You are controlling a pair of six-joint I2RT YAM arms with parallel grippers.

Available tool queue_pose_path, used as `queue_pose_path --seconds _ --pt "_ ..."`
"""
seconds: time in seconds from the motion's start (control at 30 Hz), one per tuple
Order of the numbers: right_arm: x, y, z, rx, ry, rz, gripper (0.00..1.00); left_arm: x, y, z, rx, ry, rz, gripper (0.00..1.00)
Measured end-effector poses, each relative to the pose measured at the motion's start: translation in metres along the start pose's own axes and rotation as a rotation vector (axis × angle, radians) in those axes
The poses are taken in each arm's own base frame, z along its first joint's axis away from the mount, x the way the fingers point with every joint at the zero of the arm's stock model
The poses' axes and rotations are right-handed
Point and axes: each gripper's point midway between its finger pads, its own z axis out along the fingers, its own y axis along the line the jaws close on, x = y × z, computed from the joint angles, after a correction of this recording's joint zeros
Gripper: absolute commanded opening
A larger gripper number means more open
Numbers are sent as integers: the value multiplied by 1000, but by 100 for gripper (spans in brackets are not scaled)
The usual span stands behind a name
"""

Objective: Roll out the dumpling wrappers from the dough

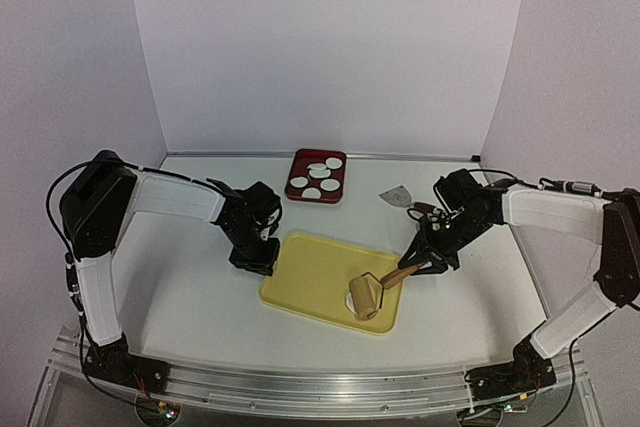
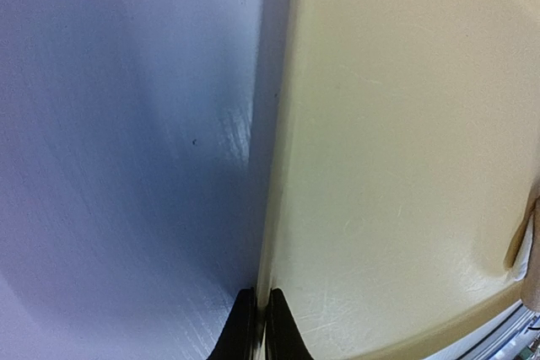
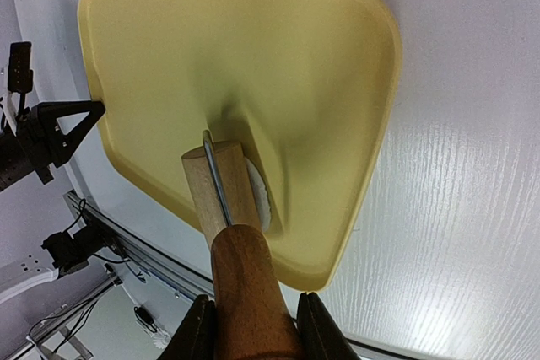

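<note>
The yellow board lies in the middle of the table. A small flat white patch of dough lies near its front right corner, mostly under the wooden roller. My right gripper is shut on the roller's brown handle, and the roller rests on the dough. My left gripper is shut on the board's left rim, its fingers pinching the edge. Several round white dumpling wrappers lie in a red tray behind the board.
A grey metal scraper lies on the table right of the red tray, behind my right arm. The table's front rail runs close to the board's near edge. White walls enclose the back and both sides.
</note>
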Motion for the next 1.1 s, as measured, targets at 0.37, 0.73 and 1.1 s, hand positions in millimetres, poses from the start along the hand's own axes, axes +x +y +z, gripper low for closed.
queue_pose_path --seconds 0.37,0.73,1.1 --pt "1 -3 -2 1 -11 18 0 2 5 -1 13 -3 -10 0" --pt "-1 -11 -6 36 -34 12 0 0 20 -5 -6 -5 -32 0" --pt "-5 -7 -22 65 -86 -24 0 -2 19 -7 -1 -19 35 0"
